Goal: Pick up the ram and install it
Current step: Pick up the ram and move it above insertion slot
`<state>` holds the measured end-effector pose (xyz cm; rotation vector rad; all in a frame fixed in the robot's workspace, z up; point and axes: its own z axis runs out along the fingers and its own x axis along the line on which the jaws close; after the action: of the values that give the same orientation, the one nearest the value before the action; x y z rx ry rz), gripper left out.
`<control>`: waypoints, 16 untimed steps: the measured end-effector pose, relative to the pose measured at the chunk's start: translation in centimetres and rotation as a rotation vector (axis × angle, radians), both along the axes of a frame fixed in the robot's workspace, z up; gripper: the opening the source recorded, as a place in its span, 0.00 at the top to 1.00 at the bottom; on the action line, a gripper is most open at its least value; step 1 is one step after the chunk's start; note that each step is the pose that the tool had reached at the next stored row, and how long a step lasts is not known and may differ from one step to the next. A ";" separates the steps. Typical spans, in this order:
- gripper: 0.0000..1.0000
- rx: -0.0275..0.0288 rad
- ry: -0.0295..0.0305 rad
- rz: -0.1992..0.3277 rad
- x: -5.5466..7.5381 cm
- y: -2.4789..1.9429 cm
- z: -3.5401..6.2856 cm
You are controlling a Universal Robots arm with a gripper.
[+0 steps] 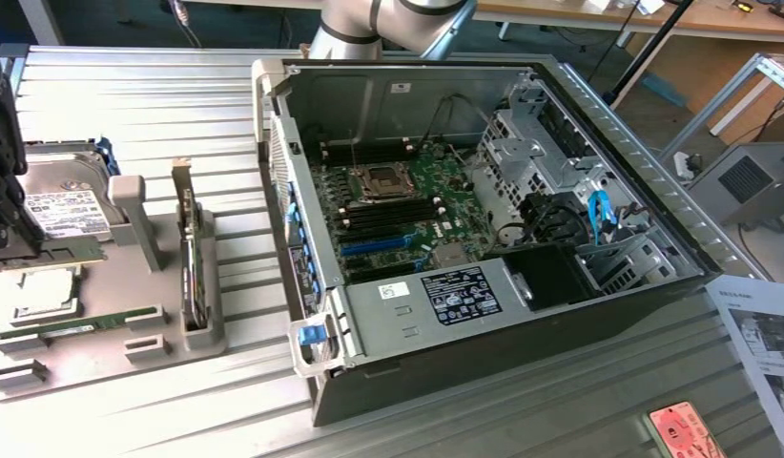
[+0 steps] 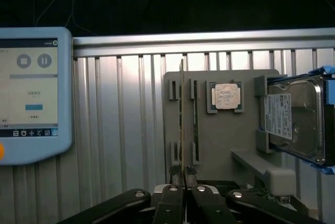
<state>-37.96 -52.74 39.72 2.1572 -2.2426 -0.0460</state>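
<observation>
Closest in, the gripper (image 2: 183,174) has its fingers pinched tight on the middle of the ram (image 2: 181,119). The thin green stick is held on its edge over the grey parts tray (image 1: 151,286), running alongside a second memory stick (image 2: 195,124) that sits in its brackets on the tray. Biggest thing in the room is the computer case (image 1: 621,143), lying on its side with the panel off, on the exterior view's right of the tray and well apart from the held ram. Everything rests on a ribbed aluminium table (image 1: 175,105). Inside the case the green motherboard (image 1: 424,176) faces up, with a square processor socket (image 1: 380,176) and black memory slots (image 1: 392,212) just beside it. A grey labelled box (image 1: 443,291) fills the near corner of the case, and a blue cable (image 1: 602,215) curls by the drive cage. From the wrist, a touchscreen pendant (image 2: 31,93) lies on the table away from the tray. On the tray, a silver hard drive (image 2: 296,119) stands in blue rails and an expansion card (image 1: 186,258) stands upright on the side nearest the case. A loose processor chip (image 2: 226,97) sits between the hard drive and the second memory stick. Printed sheets (image 1: 761,334) lie at the exterior view's right edge.
</observation>
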 end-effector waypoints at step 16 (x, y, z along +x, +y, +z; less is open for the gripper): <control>0.88 0.0001 0.0000 0.000 1.3 0.00 0.00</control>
<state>-36.62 -52.74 39.72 2.1571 -2.2428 -0.0460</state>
